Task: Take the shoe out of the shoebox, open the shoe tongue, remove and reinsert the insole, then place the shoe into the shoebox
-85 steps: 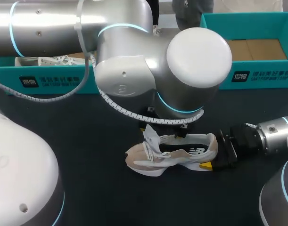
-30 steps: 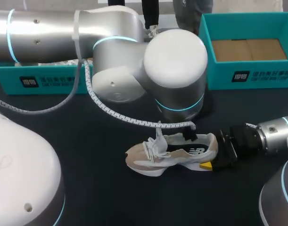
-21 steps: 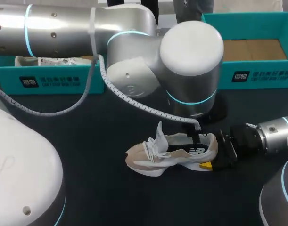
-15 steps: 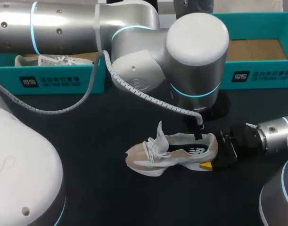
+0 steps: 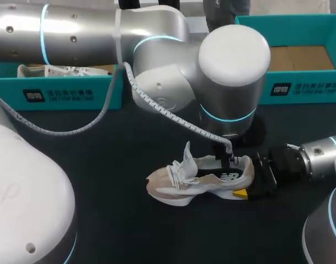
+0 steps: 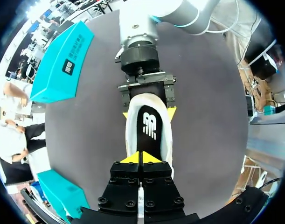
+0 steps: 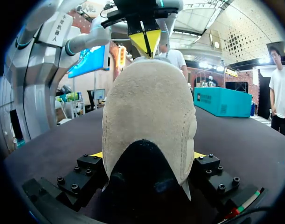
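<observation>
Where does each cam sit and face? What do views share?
Head view: above and behind the robot, looking down on the table; left arm and right arm show, meeting at the shoe.
Left wrist view: on the left wrist, looking down into the shoe; its own left pincer shows, shut.
Right wrist view: low over the table, facing the shoe's heel; its own right pincer clamps it.
Shared: both wrist views show the shoe and the other arm's pincer.

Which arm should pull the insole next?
Left. The left gripper hangs right over the insole inside the shoe; the right gripper is clamped on its heel, probably steadying it.
</observation>
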`<state>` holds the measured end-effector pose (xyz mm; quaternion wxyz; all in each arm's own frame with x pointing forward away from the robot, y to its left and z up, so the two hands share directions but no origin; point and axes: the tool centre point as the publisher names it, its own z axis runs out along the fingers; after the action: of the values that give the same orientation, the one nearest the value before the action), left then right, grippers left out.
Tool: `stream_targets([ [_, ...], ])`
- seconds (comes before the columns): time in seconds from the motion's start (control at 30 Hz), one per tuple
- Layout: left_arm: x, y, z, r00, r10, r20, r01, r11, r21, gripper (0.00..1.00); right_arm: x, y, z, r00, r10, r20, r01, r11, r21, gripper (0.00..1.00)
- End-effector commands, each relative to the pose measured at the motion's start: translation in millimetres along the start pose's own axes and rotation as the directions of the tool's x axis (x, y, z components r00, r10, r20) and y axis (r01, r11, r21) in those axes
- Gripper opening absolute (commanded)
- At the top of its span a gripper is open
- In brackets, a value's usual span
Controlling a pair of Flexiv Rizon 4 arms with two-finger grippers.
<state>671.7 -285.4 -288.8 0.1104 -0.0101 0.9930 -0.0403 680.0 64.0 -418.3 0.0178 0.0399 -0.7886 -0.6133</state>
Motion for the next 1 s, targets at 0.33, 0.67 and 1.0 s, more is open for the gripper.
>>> stream_targets([
  [0.33, 15.9, -8.6, 50.0, 0.998, -0.029, -0.048, 0.029, 0.999, -0.014, 0.0, 0.8, -2.7, 4.2, 1.0, 0.0, 0.002, 0.0, 1.0, 0.003, 0.0],
  [0.67, 20.8, 1.7, 73.8, 0.996, -0.059, -0.064, 0.057, 0.997, -0.042, 0.0, 0.8, -2.7, 4.2, 1.0, 0.0, 0.002, 0.0, 1.0, 0.003, 0.0],
  [1.0, 25.6, 5.8, 84.7, 0.995, -0.038, -0.096, 0.027, 0.994, -0.109, 0.0, 0.8, -2.7, 4.2, 1.0, 0.0, 0.002, 0.0, 1.0, 0.003, 0.0],
])
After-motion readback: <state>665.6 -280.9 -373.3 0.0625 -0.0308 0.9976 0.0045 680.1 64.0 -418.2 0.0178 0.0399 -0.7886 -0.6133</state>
